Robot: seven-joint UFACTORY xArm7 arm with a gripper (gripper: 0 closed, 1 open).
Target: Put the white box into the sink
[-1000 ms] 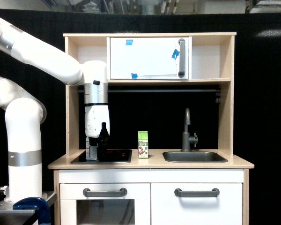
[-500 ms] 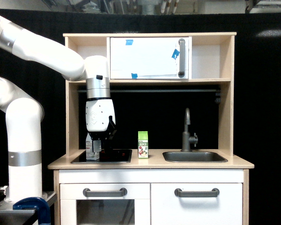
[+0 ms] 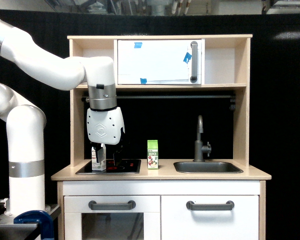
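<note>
I am working at a toy kitchen unit (image 3: pixel 160 175), and the job is hardly begun. The sink (image 3: pixel 208 167) is sitting empty at the exterior view's right end of the counter, below its curved faucet (image 3: pixel 199 139), and nothing white is lying in it. The white box (image 3: pixel 98 159) is standing upright on the black stovetop (image 3: pixel 108 167) at the exterior view's left end, well apart from the sink, with the green juice carton (image 3: pixel 153 154) standing between the two.

I am hanging my claw (image 3: pixel 107 155) just over the stovetop, right beside the box and partly in front of it. My jaws are apart, not pressing on the box; they are showing below the wrist housing. The box is looking as if it is resting on the stovetop, not lifted.

So I am judging that everything is left to do: securing the box, raising it, carrying it rightward past the juice carton, and setting it down in the basin.

Counting, largest first: one kitchen unit, one arm, one upper cabinet door (image 3: pixel 159 62), two lower doors with handles, one stovetop, one sink, one faucet, one white box, one juice carton.
</note>
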